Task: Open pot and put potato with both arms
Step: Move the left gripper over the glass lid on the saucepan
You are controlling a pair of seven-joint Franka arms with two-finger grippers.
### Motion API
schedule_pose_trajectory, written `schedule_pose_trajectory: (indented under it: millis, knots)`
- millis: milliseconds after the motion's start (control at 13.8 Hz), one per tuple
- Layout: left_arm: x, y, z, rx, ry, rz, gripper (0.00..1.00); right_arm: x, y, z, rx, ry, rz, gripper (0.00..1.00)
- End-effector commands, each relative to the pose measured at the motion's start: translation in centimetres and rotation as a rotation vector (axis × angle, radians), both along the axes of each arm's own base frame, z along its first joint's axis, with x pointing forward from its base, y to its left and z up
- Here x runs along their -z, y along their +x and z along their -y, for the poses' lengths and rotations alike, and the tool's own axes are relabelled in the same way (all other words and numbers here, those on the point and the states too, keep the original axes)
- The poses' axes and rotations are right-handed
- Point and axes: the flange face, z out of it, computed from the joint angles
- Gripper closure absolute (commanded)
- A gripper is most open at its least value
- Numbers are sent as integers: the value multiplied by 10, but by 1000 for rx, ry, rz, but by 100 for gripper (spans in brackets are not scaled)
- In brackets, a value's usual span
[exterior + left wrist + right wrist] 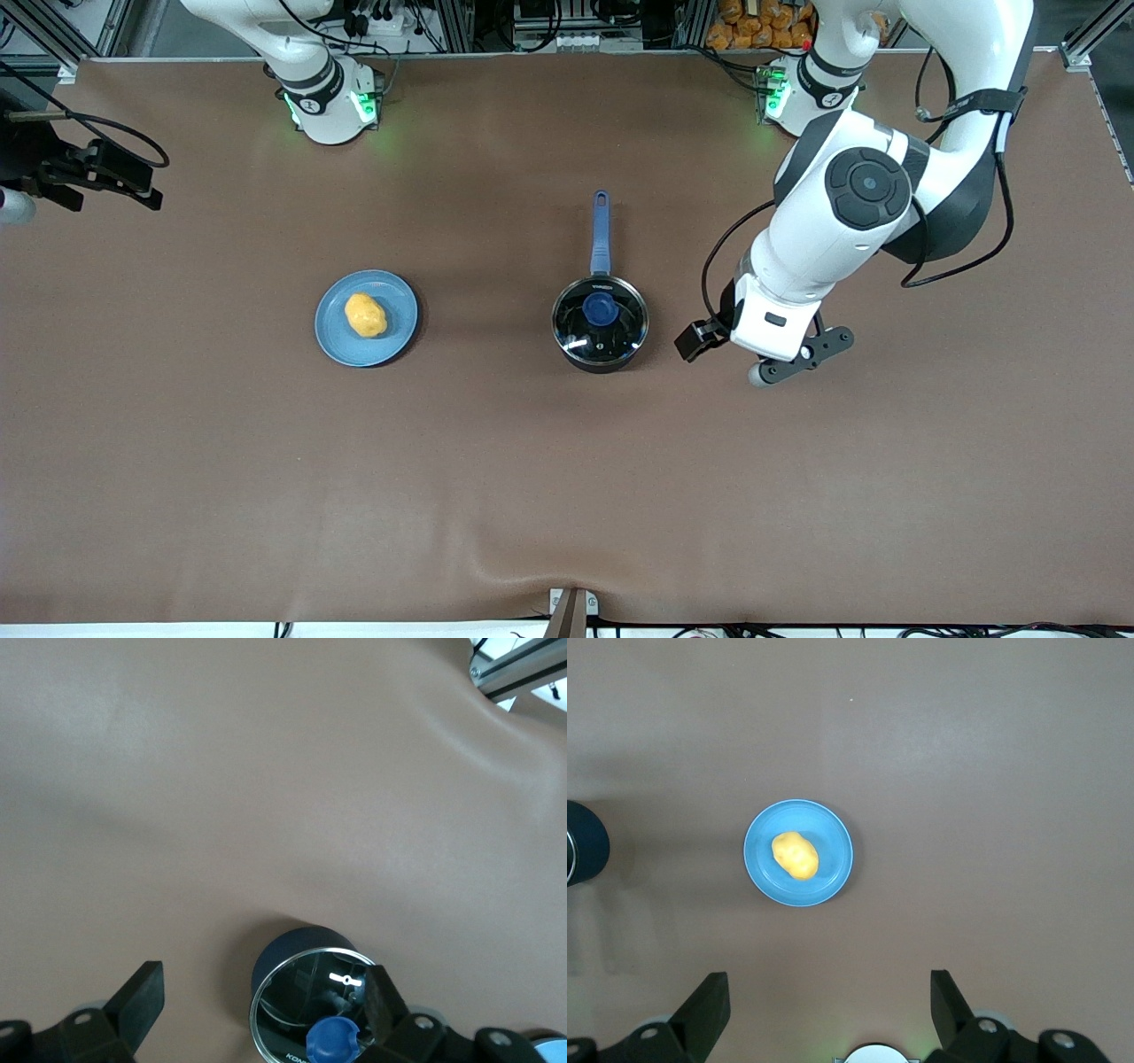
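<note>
The black pot stands mid-table with its glass lid on, the lid's blue knob up. Its blue handle points toward the robots' bases. The yellow potato lies on a light-blue plate toward the right arm's end. My left gripper hangs open over the table beside the pot, toward the left arm's end. In the left wrist view the left gripper holds nothing, and the pot and knob show by one fingertip. My right gripper waits open and high, at the left edge of the front view, looking down on the potato, the plate and the pot's edge.
Brown cloth covers the whole table. My black right gripper with a cable juts in at the right arm's end. The arms' bases stand along the edge farthest from the front camera. A metal bracket sits at the nearest edge.
</note>
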Motion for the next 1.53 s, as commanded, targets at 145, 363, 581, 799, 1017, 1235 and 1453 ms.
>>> schedule_pose_trajectory:
  millis: [145, 363, 581, 799, 1017, 1235, 1453]
  knots:
    - [52, -19, 74, 0, 26, 10, 0, -4, -8, 3, -7, 16, 1, 0]
    - [91, -47, 120, 100, 74, -22, 0, -4, -8, 3, -8, 15, 1, 0]
    - [140, -100, 185, 214, 111, -75, 0, -4, -8, 3, -7, 16, -1, 0]
    - [152, -119, 200, 264, 146, -84, 0, -4, -8, 3, -7, 14, 1, 0]
    - [154, -131, 186, 389, 259, -176, 0, -4, -8, 3, -7, 16, -1, 0]
    - [157, -131, 180, 414, 279, -202, 0, -4, -8, 2, -8, 14, 1, 0]
    - [167, -121, 182, 405, 244, -171, 0, -4, -8, 2, -8, 14, -1, 0]
